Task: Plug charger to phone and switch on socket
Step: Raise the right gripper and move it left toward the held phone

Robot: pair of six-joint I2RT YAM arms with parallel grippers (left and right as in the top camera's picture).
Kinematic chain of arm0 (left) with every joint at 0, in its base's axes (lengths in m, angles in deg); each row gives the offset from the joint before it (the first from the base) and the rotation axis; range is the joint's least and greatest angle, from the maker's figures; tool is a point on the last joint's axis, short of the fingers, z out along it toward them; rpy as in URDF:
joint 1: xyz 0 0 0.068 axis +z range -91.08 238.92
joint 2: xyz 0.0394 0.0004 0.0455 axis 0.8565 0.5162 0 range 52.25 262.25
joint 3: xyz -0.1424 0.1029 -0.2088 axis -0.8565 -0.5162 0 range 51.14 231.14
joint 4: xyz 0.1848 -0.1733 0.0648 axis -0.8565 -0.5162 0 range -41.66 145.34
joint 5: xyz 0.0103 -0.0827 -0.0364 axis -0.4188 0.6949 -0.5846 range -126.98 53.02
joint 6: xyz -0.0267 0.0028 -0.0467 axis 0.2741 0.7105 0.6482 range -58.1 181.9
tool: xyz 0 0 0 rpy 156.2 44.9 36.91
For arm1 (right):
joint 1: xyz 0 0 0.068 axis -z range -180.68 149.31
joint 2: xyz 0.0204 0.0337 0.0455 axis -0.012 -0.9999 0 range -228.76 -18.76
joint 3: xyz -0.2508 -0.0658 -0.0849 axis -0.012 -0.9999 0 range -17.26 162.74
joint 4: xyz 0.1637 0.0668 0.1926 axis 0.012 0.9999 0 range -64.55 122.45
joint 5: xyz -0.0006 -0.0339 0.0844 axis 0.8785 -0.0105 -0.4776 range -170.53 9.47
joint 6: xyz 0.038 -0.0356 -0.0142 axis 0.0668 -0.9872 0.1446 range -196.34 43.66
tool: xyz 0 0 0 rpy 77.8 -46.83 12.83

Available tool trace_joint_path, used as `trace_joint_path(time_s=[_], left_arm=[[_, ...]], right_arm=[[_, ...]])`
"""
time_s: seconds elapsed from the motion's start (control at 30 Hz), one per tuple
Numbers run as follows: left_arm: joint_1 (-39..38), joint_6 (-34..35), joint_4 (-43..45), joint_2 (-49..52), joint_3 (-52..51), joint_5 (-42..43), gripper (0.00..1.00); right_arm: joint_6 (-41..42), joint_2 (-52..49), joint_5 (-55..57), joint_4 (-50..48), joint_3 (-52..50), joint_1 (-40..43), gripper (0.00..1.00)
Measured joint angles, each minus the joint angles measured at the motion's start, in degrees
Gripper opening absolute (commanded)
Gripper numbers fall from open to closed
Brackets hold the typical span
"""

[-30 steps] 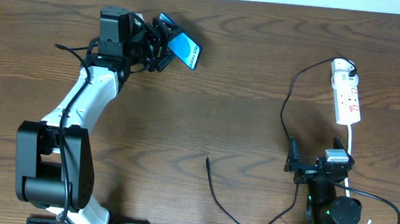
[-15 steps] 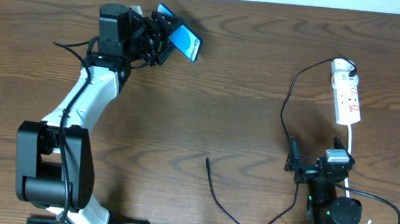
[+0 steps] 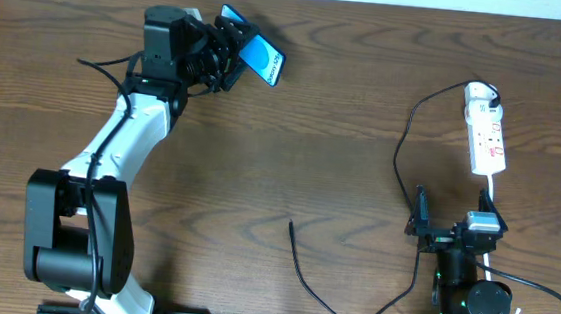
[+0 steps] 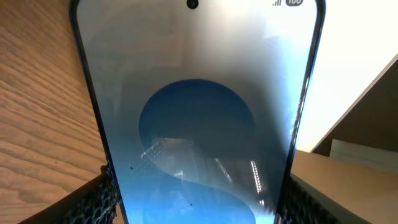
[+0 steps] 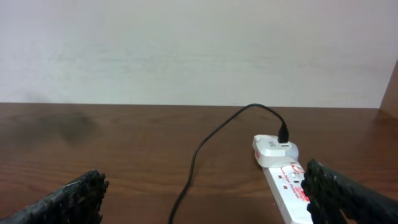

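My left gripper (image 3: 226, 57) is shut on the phone (image 3: 254, 59), a flat smartphone with a bright blue screen, held tilted above the far left of the table; its screen fills the left wrist view (image 4: 198, 118). The charger is a thin black cable (image 3: 401, 156) running from a white adapter on the socket (image 3: 487, 133), a white power strip at the far right, round to its loose plug tip (image 3: 291, 224) at the front middle. My right gripper (image 3: 445, 230) is open and empty, just in front of the socket (image 5: 287, 186), with the cable (image 5: 199, 155) between its fingers' span.
The socket's white cord (image 3: 494, 209) runs toward the front beside my right arm. The table's far edge meets a pale wall (image 5: 186, 50). The brown wooden tabletop (image 3: 290, 158) lies between the two arms.
My left gripper has lifted the phone slightly toward the far edge. My right gripper has risen a little.
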State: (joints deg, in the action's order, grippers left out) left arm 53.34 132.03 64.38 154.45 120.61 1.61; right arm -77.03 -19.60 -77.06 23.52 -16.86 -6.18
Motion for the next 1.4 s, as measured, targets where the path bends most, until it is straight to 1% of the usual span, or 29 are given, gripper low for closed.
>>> trace_joint_path(time_s=[0.2, 0.33, 0.53, 0.73, 0.93, 1.13, 1.27, 1.4], left_arm=[[-1.5, 0.0, 0.0, 0.0, 0.0, -0.4, 0.07], [-1.7, 0.0, 0.0, 0.0, 0.0, -0.6, 0.07], [-1.7, 0.1, 0.0, 0.0, 0.0, -1.5, 0.07], [-1.7, 0.2, 0.0, 0.0, 0.0, -1.7, 0.07], [-1.7, 0.2, 0.0, 0.0, 0.0, -1.7, 0.07], [-1.7, 0.2, 0.0, 0.0, 0.0, -1.7, 0.07], [-1.7, 0.2, 0.0, 0.0, 0.0, -1.7, 0.07], [-1.7, 0.2, 0.0, 0.0, 0.0, -1.7, 0.07]], right_arm=[[0.7, -0.4, -0.3, 0.1, 0.3, 0.0, 0.99], [1.3, -2.6, -0.7, 0.2, 2.6, 0.0, 0.99], [1.5, -11.3, -1.8, 0.5, 9.4, 0.0, 0.99], [1.3, -26.6, -5.4, 0.5, 18.8, 0.0, 0.99], [-1.3, -44.8, -12.7, 0.9, 29.9, 0.0, 0.99], [-3.0, -64.0, -24.2, 1.3, 41.5, 0.0, 0.99], [-3.4, -74.6, -32.9, 0.5, 48.1, 0.0, 0.99], [-3.5, -83.4, -42.6, -2.4, 53.2, 0.0, 0.99]])
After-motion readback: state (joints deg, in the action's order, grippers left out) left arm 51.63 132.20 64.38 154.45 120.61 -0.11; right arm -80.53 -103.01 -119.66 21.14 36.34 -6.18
